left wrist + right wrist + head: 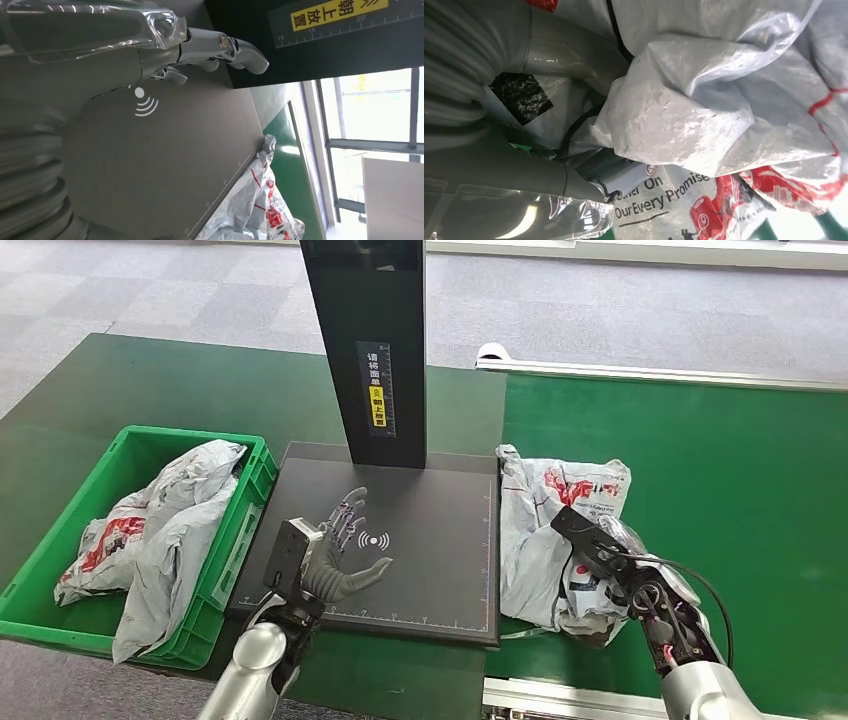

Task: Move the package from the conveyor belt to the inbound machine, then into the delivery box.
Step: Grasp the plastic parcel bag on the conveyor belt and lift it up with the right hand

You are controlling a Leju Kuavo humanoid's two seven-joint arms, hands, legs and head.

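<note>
A grey-tiled floor runs behind a green-topped bench (150, 390) that carries everything here, with the green belt (720, 460) filling the side toward 3 o'clock. At 9 o'clock sits the green box (250, 502), already holding two crumpled grey bags (165, 525), so earlier deliveries look finished. Next, at the middle, lies the dark scanner pad (430, 540) of the inbound machine, its black post (365, 350) rising toward 12 o'clock; the pad has no package on it. The left hand (335, 560) hovers over the pad's 9 o'clock part, palm open, fingers spread and holding nothing; the left wrist view shows its fingers (240, 50) reaching toward the post above the printed signal mark (145, 102). At 3 o'clock of the pad, touching its edge, the package (545, 530) lies on the belt, a grey mailer with red print. The right hand (590, 575) is on its 5 o'clock corner, and the right wrist view shows the plastic (684, 115) bunched up against the grey thumb (564, 55), so I judge the hand is clamped on the package, though the fingers are mostly hidden. I judge the task is at its first step: the package is gripped but not yet off the belt. Placing it on the pad, then carrying it across to the box, both remain.
</note>
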